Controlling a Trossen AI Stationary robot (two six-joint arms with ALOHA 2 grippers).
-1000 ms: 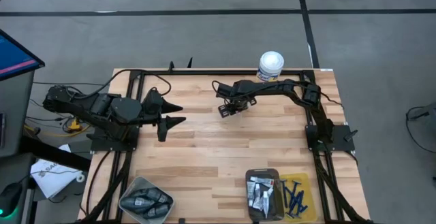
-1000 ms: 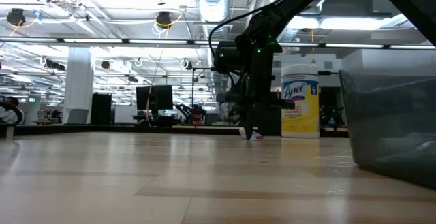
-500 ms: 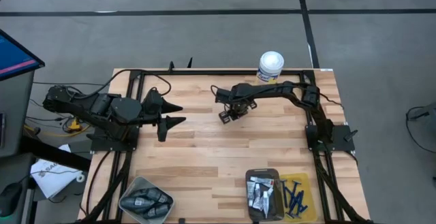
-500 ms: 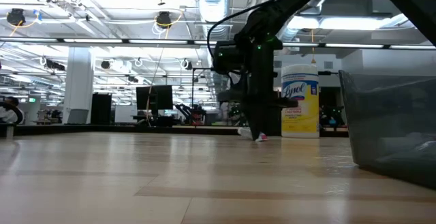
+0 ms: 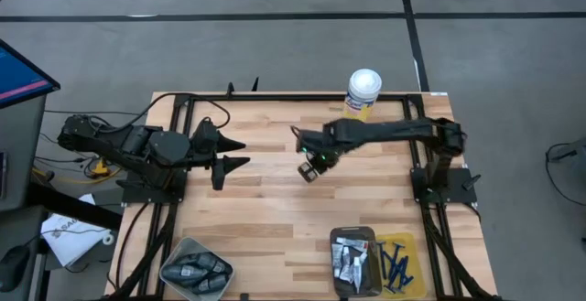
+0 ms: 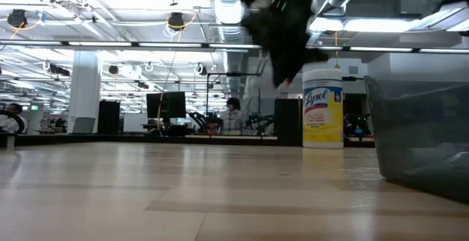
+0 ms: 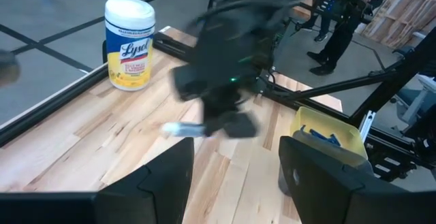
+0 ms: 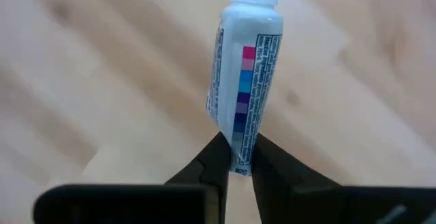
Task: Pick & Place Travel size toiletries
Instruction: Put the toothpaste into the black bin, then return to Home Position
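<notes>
Since the earlier frames the right arm has swung from the far edge, by the canister [image 5: 363,91], toward the table's centre and has risen; in the low view it was down at the boards and is now lifted clear, with nothing left on the wood where it worked. The right gripper [image 5: 309,168] now hangs over bare planks near the middle of the table, at about 7 o'clock from the canister.

Right gripper: the fingers [image 8: 216,161] are closed on the crimped tail of a white tube [image 8: 244,74] with a strip of coloured squares. The cap points away from the wrist and the tube is off the table. The hold is at the very end of the tube, so I judge it light.

Left gripper [image 5: 231,152]: parked at the table's 9 o'clock side, jaws apart, holding nothing.

Receptacles: a dark tray [image 5: 355,261] already holding white tubes sits at the near edge, about 5 o'clock from the table's centre, with a yellow bin [image 5: 401,264] of blue razors touching it on the right. A bowl [image 5: 196,269] of dark pieces sits at 7 o'clock.

Step in hand, by judgement: pick complete, carry begun. The next move calls for travel toward 5 o'clock to the tray, keeping height to clear its wall, then release over the other tubes. The risk is the tube swinging or slipping from the end grip in transit.
</notes>
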